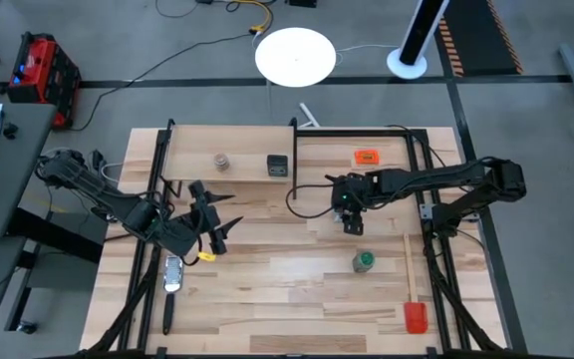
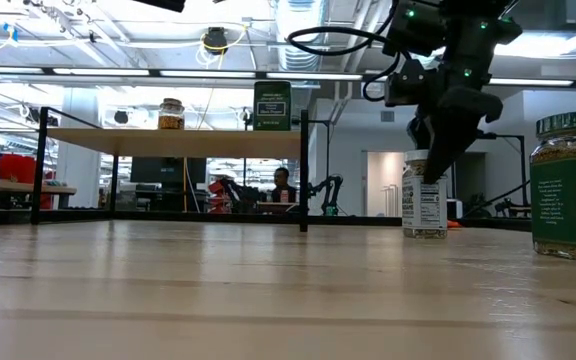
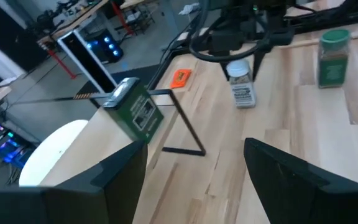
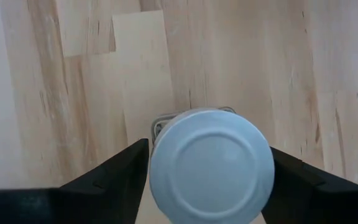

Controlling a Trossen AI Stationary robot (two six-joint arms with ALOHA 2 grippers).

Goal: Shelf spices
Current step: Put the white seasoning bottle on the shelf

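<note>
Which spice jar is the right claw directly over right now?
The clear jar with the white lid, standing on the table between the right claw fingers. The green-lidded jar stands apart; two others sit on the shelf.

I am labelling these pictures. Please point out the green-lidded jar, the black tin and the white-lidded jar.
green-lidded jar (image 1: pixel 364 261): high view, on its lid.
black tin (image 1: pixel 277 167): high view, on its top.
white-lidded jar (image 4: pixel 211 165): right wrist view, on its lid.

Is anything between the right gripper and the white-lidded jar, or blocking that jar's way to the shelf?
Nothing visible. The right gripper hangs directly over the clear jar with white lid, fingers either side. The table stretch toward the shelf looks bare; the brownish jar and black tin already sit there.
</note>
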